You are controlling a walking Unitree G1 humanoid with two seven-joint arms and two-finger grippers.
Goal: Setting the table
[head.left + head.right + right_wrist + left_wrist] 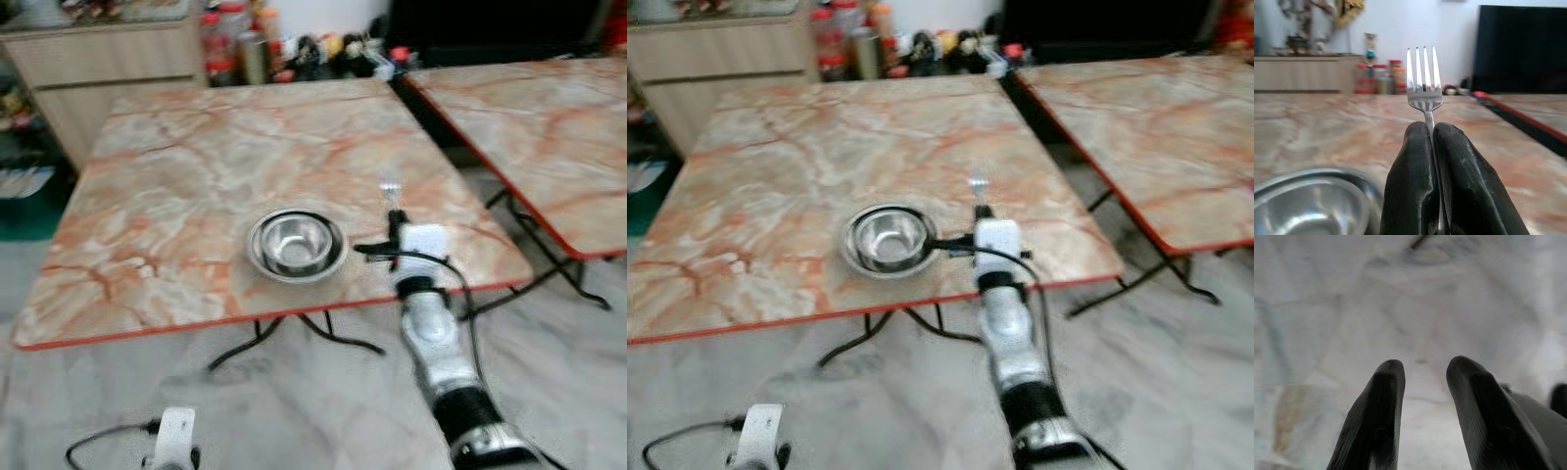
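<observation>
A steel bowl sits on the marble-patterned table near its front edge. My right gripper reaches over the table just right of the bowl, shut on a silver fork whose tines point away from me. In the right wrist view the fork stands out from between the two pressed black fingers, with the bowl beside it. My left gripper hangs low over the floor, its fingers apart and nothing between them; its wrist shows at the bottom.
A second marble table stands to the right, with a gap between the two. Bottles and jars crowd the space behind the tables. A wooden cabinet is at the back left. A black cable hangs from my left wrist.
</observation>
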